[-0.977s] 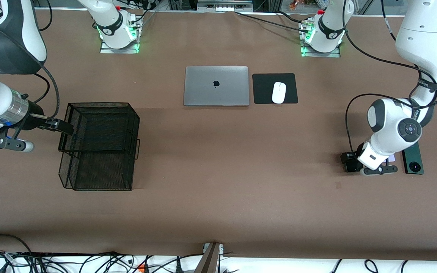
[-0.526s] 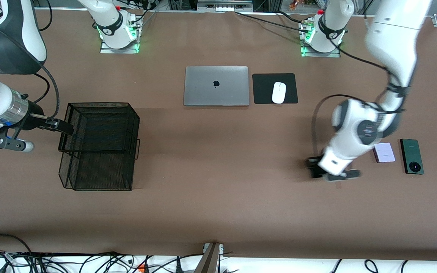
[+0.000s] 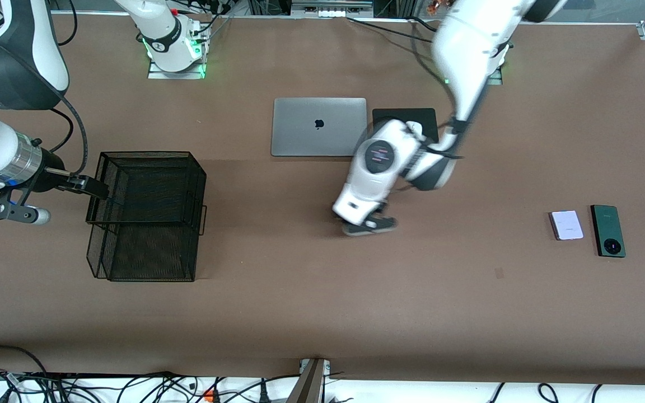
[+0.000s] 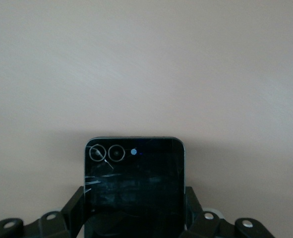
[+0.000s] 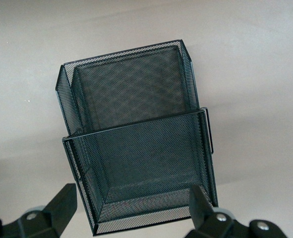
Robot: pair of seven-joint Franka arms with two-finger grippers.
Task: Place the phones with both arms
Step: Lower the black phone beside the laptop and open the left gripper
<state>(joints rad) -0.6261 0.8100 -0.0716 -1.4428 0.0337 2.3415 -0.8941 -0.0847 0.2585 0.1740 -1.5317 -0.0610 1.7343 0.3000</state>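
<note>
Black phone (image 4: 135, 186) clamped between the fingers (image 4: 73, 208) of the left gripper (image 3: 368, 223), over the counter (image 3: 322, 302) near the laptop (image 3: 319, 126).
Lilac phone (image 3: 566, 225) and green phone (image 3: 607, 230) are seen touching the counter, well apart from the laptop; the right gripper (image 5: 131, 208), spread wide, waits over the basket (image 3: 146, 215).

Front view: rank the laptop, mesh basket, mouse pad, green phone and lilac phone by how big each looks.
Largest to smallest in the front view:
1. mesh basket
2. laptop
3. mouse pad, partly covered by the left arm
4. green phone
5. lilac phone
The two phones differ clearly in area, so that order is sure.
</note>
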